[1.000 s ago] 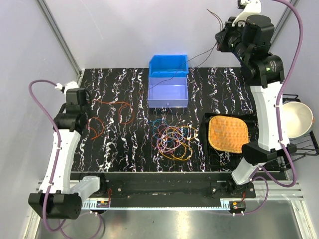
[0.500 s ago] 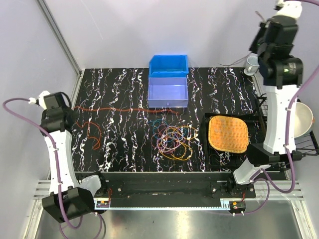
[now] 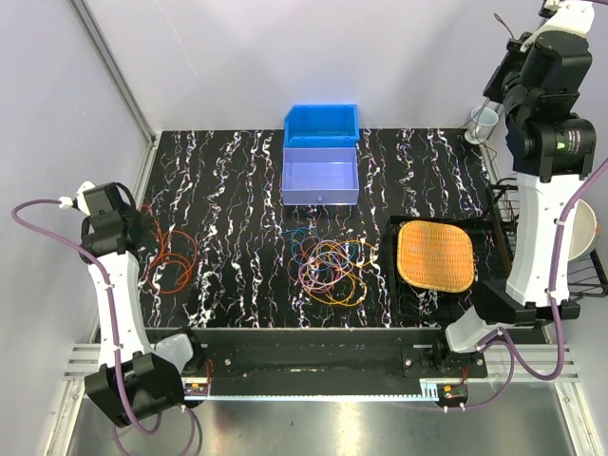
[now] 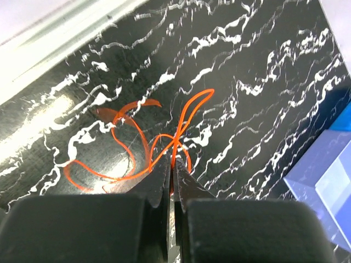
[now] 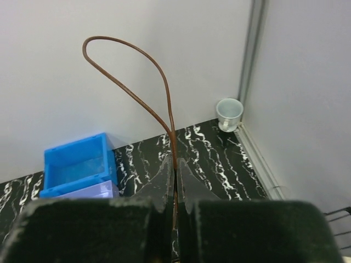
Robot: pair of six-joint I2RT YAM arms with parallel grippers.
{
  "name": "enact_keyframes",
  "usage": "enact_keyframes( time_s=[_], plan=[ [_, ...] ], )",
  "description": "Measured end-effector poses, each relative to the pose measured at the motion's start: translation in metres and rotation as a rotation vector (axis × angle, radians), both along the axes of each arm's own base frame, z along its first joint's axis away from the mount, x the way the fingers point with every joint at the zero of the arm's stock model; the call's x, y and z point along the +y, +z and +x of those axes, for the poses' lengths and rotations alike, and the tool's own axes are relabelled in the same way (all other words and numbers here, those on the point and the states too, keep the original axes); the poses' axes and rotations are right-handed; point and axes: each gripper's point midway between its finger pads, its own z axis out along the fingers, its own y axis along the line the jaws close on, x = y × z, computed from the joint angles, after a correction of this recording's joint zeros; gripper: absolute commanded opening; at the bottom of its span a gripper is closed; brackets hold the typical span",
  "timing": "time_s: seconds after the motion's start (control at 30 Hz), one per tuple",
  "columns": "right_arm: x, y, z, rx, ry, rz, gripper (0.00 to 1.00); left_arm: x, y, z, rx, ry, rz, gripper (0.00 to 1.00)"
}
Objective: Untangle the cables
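Observation:
A tangle of thin cables (image 3: 331, 269) in yellow, purple, orange, blue and green lies on the black marbled table (image 3: 228, 190) at the centre. At the left edge, my left gripper (image 3: 144, 231) is shut on an orange cable (image 3: 171, 258), whose loops rest on the table beside it. The left wrist view shows the jaws (image 4: 173, 162) pinching that orange cable (image 4: 187, 112) well above the surface. My right gripper (image 3: 514, 49) is raised high at the back right, shut (image 5: 174, 162) on a brown cable (image 5: 137, 59) that arcs upward from the jaws, clear of the tangle.
A blue bin (image 3: 321, 123) and a lavender bin (image 3: 320, 178) stand at the back centre. A woven orange mat (image 3: 435, 255) lies on a black tray at the right. A white bowl (image 3: 581, 226) sits in a wire rack beyond it. A small cup (image 3: 483, 121) stands in the back right corner.
The left gripper has come nearer along the left edge, and its orange cable went from a stretched line to loose loops. The right gripper rose up and right with the brown cable.

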Motion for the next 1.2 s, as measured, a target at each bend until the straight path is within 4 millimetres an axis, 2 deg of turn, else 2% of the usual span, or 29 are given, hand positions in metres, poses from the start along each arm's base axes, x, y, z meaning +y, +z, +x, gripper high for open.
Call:
enact_keyframes(
  time_s=[0.17,0.23,0.37,0.43,0.57,0.63,0.77,1.0,1.13,1.2],
  plan=[
    [0.024,0.000,0.011,-0.007,0.127,0.028,0.00,-0.018,-0.023,0.001,0.018,-0.077,-0.039,0.00],
    [0.032,0.000,0.015,-0.015,0.171,0.045,0.00,-0.036,-0.037,0.000,0.045,-0.144,-0.056,0.00],
    [0.052,0.008,0.029,-0.056,0.267,0.083,0.00,-0.090,-0.063,-0.002,0.098,-0.355,-0.075,0.00],
    [0.062,0.015,0.038,-0.083,0.316,0.101,0.00,-0.111,-0.071,-0.007,0.120,-0.445,-0.080,0.00],
    [0.081,0.023,0.059,-0.135,0.408,0.143,0.00,-0.139,-0.085,-0.018,0.156,-0.580,-0.073,0.00],
    [0.090,0.021,0.073,-0.148,0.447,0.166,0.00,-0.150,-0.087,-0.024,0.167,-0.633,-0.066,0.00],
    [0.111,0.014,0.106,-0.179,0.537,0.214,0.00,-0.166,-0.084,-0.033,0.170,-0.723,-0.044,0.00],
    [0.153,-0.007,0.167,-0.233,0.647,0.244,0.00,-0.163,-0.086,-0.039,0.202,-0.749,0.000,0.00],
    [0.178,-0.011,0.184,-0.282,0.696,0.237,0.00,-0.163,-0.086,-0.039,0.201,-0.755,0.006,0.00],
    [0.186,-0.004,0.185,-0.325,0.716,0.226,0.00,-0.163,-0.085,-0.039,0.196,-0.756,0.008,0.00]
  ],
)
